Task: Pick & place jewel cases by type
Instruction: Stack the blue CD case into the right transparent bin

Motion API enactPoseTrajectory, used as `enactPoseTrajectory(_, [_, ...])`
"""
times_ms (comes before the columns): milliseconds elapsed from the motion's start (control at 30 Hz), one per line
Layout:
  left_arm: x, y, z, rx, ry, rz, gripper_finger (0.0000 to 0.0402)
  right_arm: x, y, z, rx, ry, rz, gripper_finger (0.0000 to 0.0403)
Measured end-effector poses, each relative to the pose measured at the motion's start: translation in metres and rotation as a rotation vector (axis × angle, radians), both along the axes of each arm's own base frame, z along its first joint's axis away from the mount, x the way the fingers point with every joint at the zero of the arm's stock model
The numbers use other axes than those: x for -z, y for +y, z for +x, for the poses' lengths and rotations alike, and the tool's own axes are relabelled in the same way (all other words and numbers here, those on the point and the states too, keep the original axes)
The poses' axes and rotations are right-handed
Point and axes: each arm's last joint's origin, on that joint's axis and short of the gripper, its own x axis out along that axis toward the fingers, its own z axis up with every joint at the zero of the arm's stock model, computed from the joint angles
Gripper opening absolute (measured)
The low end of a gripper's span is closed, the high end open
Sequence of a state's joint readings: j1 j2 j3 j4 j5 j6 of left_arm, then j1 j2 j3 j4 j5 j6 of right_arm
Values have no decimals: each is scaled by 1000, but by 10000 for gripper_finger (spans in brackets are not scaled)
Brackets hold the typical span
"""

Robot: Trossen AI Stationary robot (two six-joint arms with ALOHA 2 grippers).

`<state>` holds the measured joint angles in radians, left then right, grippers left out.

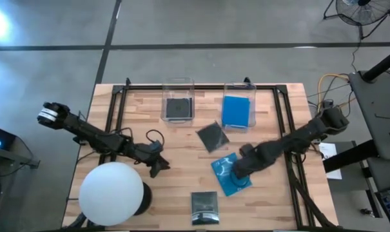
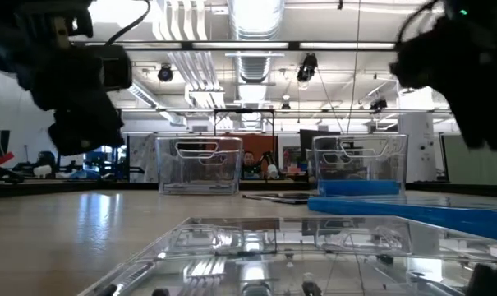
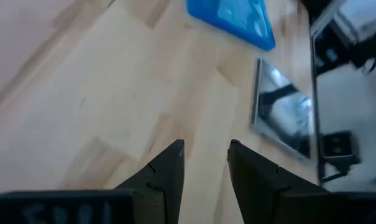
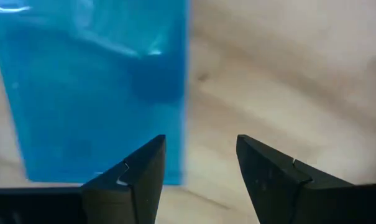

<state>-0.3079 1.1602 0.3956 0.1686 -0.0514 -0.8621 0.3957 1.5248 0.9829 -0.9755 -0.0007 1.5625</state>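
A bright blue jewel case point(image 1: 224, 184) lies flat on the wooden table, right of centre. My right gripper point(image 4: 201, 140) hangs open above it, pointing down, over the case's long edge point(image 4: 185, 112), with air between. A dark case point(image 1: 213, 136) lies flat behind it. Another dark, glossy case point(image 1: 204, 207) lies at the near edge. The far left bin point(image 1: 178, 100) holds a dark case and the far right bin point(image 1: 238, 106) a blue one. My left gripper point(image 1: 159, 169) stands open over bare wood left of centre.
A big white sphere point(image 1: 112, 188) stands at the near left, close to my left arm. A black frame point(image 1: 117, 103) runs along the table's left, far and right sides. Bare wood lies between the two grippers and in front of the bins.
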Motion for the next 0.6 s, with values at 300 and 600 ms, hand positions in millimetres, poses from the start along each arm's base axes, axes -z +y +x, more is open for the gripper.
enactPoseTrajectory(300, [3,34,74,32,69,24,106,37,-3,-48,503,-113,40,187])
enactPoseTrajectory(600, [18,-1,169,426,94,87,106,58,1,-47,273,-210,169,180])
